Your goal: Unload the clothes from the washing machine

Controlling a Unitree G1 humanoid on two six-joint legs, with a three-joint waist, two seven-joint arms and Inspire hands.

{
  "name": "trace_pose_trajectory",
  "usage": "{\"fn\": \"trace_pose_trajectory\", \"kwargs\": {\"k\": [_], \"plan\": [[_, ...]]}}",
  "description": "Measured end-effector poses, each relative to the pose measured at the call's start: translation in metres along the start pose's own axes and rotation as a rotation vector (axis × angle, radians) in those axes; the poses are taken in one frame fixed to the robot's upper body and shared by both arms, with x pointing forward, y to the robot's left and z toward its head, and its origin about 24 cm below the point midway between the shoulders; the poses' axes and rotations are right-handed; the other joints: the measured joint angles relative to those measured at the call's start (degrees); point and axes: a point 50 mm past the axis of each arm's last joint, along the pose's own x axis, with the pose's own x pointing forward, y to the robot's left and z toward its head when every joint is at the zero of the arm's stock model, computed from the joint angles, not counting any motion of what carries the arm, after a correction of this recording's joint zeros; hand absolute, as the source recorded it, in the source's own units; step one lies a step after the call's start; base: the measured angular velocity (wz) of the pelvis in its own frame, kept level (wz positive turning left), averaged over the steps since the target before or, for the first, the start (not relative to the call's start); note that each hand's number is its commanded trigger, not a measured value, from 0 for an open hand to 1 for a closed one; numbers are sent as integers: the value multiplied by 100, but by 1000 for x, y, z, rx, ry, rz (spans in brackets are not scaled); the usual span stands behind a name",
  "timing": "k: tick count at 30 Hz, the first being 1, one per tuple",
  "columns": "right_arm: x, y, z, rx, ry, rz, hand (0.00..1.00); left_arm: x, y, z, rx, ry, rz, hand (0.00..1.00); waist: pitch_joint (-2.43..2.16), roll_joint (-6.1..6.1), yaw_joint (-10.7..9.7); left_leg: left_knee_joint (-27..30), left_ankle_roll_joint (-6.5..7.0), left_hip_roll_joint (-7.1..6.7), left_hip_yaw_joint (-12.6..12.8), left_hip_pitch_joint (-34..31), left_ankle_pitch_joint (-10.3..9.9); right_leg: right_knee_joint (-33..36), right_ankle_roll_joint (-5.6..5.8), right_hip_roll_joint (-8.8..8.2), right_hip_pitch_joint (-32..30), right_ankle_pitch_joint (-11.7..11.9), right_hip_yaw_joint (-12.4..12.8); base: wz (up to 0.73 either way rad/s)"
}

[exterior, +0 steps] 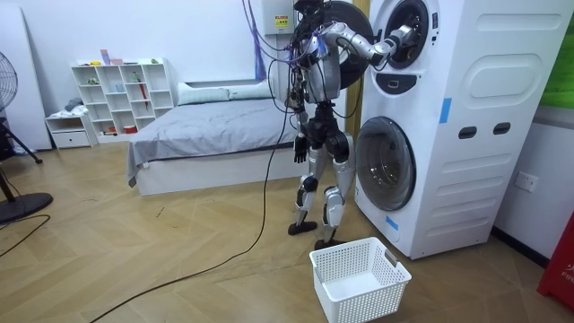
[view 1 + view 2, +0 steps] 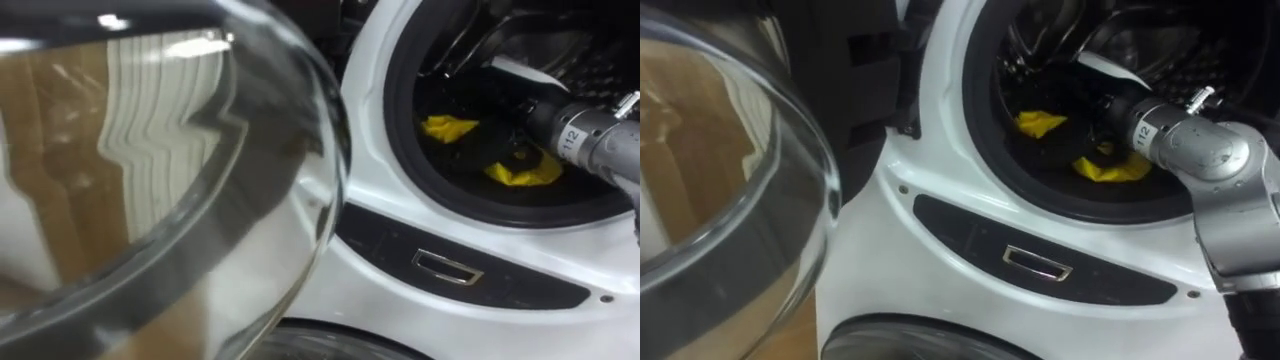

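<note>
Right hand [image 2: 1108,108] reaches into drum [image 2: 1200,50] by yellow cloth [image 2: 1040,124]; its hold can't be told. Left hand [image 1: 299,148] hangs idle. Risk: a loose grasp drops the cloth on pull-out, or it snags on the rim.

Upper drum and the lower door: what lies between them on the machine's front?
A dark curved panel with a small chrome-framed pull in its middle; both eye views show it.

the open door [image 2: 150,150] takes the frame's left; the drum [image 2: 565,50] lies upper right, clothes [image 2: 448,128] in it. in the room view the washing machine [image 1: 466,135] stands at right, the laundry basket [image 1: 359,280] on the floor [image 1: 179,247] before it, the bed [image 1: 206,126] behind at left.
</note>
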Motion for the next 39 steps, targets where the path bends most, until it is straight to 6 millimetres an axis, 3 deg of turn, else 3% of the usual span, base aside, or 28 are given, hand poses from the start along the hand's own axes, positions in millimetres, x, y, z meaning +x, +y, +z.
{"fn": "trace_pose_trajectory", "kwargs": {"k": [13, 22, 26, 32, 33, 37, 39], "plan": [[-3, 1, 14, -104, 12, -26, 100, 0, -2, 7, -8, -10, -5, 0, -15, 97, 17, -8, 0, -2, 10, 18, 0, 13, -1, -4, 9, 1, -18, 0], [-9, 1, 33, -127, -36, -62, 100, 0, -2, 7, -4, -19, 19, 0, -14, 158, 30, -70, 0, 8, 239, -17, 1, 48, -11, 26, -158, 16, 156, -13], [-17, 2, 51, -184, -91, -89, 100, 0, -3, 5, -5, -27, 28, 0, -6, 200, -52, -84, 2, 3, 352, -65, 2, 114, -10, 35, -313, 16, 267, -15], [-27, 2, 67, -222, -145, -122, 100, 0, -8, 4, -44, -43, 37, 0, -57, 192, -165, -93, 3, 3, 501, -139, 5, 110, 1, 47, -432, 22, 409, -10], [-33, 5, 74, -249, -179, -124, 100, 0, -7, 2, -51, -45, 44, 0, -38, 225, -211, -73, 3, 10, 505, -142, 5, 104, 1, 59, -424, 22, 426, 0], [-56, 20, 96, -295, -355, -111, 100, 0, -7, -15, -73, -16, 55, 0, -46, 271, -342, -61, 3, 29, 656, -77, 5, 104, 0, 81, -421, 22, 603, -20], [-70, 25, 108, -296, -461, -104, 100, 0, -11, -28, -82, 16, 49, 0, -57, 335, -541, -63, 2, 26, 655, -66, 5, 111, -1, 81, -418, 23, 608, -2]]}}
